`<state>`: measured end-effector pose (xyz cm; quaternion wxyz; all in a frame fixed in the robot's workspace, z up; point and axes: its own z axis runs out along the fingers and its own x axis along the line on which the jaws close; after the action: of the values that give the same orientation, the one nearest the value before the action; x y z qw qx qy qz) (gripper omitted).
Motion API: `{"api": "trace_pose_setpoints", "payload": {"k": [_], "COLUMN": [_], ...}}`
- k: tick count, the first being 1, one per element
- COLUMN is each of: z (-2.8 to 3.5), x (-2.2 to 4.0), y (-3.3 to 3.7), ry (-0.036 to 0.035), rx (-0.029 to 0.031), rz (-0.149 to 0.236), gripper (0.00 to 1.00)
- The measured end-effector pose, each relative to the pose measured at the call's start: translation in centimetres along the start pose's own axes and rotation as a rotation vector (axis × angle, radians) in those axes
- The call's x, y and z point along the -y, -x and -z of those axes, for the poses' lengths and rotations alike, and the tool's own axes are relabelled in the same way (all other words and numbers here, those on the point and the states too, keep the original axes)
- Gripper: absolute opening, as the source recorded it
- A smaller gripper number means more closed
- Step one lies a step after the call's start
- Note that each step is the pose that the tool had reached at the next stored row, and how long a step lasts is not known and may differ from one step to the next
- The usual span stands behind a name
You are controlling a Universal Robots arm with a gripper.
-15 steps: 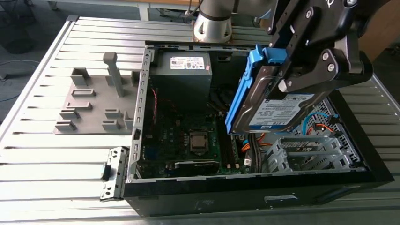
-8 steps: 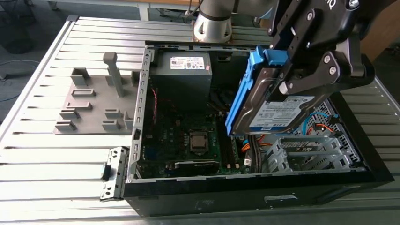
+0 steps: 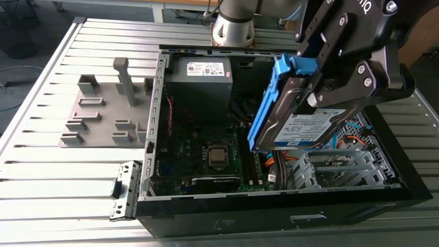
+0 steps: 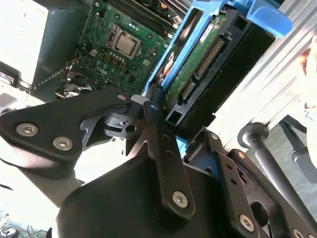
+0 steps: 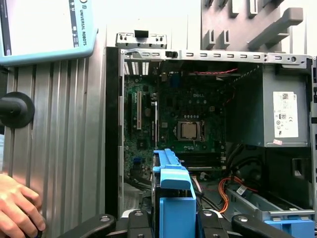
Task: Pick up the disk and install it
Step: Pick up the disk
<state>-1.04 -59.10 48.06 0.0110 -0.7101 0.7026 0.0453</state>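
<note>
The disk [image 3: 296,126], a silver drive with a white-and-blue label in a blue plastic frame, hangs tilted on edge above the right side of the open computer case [image 3: 274,213]. My gripper [image 3: 317,96] is shut on it from above, one black finger on each flat side. In the second wrist view the disk [image 4: 200,54] shows its green circuit board and connector, held by the gripper [image 4: 168,130]. In the first wrist view the blue frame of the disk [image 5: 173,191] stands between the fingers [image 5: 134,219] over the case's interior.
Inside the case lie the motherboard [image 3: 205,149], a grey power supply box [image 3: 200,82] and a silver drive cage [image 3: 343,170] beneath the disk. A grey fixture plate [image 3: 103,116] sits at the exterior view's left. A hand [image 5: 17,206] rests beside the case near a pendant [image 5: 44,29].
</note>
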Motion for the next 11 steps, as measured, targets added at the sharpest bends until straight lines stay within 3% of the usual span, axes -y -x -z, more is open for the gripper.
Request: {"api": "trace_pose_setpoints", "payload": {"k": [11], "z": [0.03], "x": [0.01], "y": [-0.55], "ry": [0.0], "rx": [0.0], "rz": [0.0], "gripper": [0.36]}}
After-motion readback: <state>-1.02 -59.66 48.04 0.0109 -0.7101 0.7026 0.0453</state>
